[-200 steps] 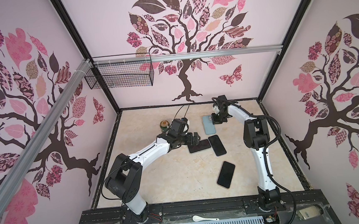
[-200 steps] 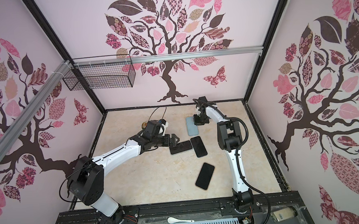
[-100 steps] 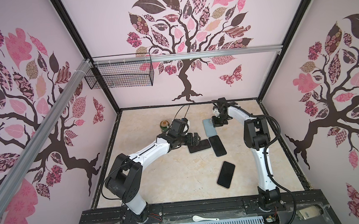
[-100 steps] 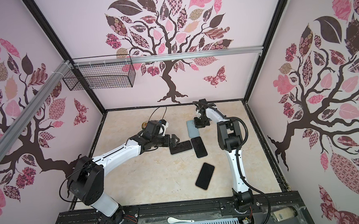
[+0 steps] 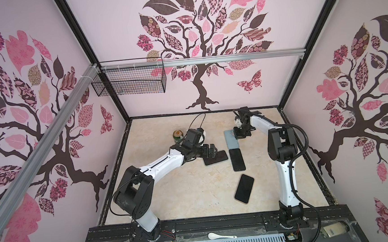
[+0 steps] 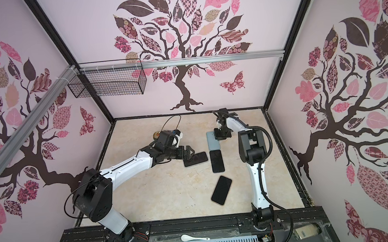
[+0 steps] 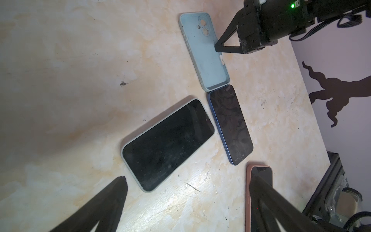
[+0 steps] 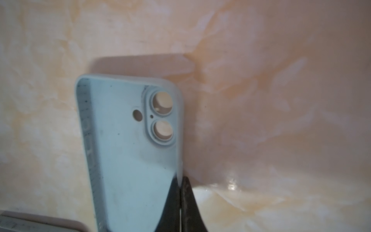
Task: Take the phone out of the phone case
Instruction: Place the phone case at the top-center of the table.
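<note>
The pale blue case lies empty on the surface, and the bare dark phone rests flat just beside its end. The right pincer is closed on 1 side wall of the case, probably to keep it from sliding. The left pincer hangs wide open and empty over another cased phone, likely its next target.

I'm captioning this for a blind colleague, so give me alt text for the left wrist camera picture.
A cased phone lies screen up ahead of the open left claw. Beside it lie a bare blue phone and an empty case, its rim pinched by the shut right claw; a pink phone is partly hidden behind the left claw.
</note>
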You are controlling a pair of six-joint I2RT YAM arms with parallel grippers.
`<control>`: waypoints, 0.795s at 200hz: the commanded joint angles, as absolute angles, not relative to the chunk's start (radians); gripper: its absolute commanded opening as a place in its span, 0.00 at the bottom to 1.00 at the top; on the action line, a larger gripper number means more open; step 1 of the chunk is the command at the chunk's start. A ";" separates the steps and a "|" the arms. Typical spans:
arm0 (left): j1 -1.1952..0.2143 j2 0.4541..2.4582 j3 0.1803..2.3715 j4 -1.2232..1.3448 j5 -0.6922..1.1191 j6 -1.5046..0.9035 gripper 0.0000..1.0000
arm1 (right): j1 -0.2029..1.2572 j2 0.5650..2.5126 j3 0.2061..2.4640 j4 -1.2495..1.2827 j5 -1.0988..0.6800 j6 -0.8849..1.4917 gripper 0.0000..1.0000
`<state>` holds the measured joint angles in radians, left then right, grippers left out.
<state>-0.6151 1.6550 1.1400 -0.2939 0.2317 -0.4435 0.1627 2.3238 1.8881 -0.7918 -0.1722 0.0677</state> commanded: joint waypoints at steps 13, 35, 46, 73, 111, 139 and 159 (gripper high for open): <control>-0.623 1.661 1.156 -0.299 0.242 -0.437 0.98 | 0.150 2.296 1.872 -0.826 -0.150 0.104 0.00; -0.622 1.659 1.156 -0.298 0.241 -0.437 0.98 | 0.148 2.310 1.884 -0.818 -0.156 0.123 0.00; -0.622 1.660 1.157 -0.300 0.241 -0.437 0.98 | 0.146 2.321 1.897 -0.816 -0.150 0.130 0.00; -0.622 1.662 1.156 -0.301 0.245 -0.438 0.98 | 0.143 2.336 1.916 -0.807 -0.141 0.132 0.00; -0.623 1.669 1.158 -0.300 0.249 -0.438 0.98 | 0.142 2.352 1.919 -0.799 -0.150 0.121 0.00; -0.624 1.668 1.161 -0.301 0.249 -0.438 0.98 | 0.141 2.361 1.917 -0.791 -0.170 0.117 0.00; -0.623 1.668 1.160 -0.301 0.248 -0.438 0.98 | 0.141 2.365 1.922 -0.782 -0.185 0.124 0.06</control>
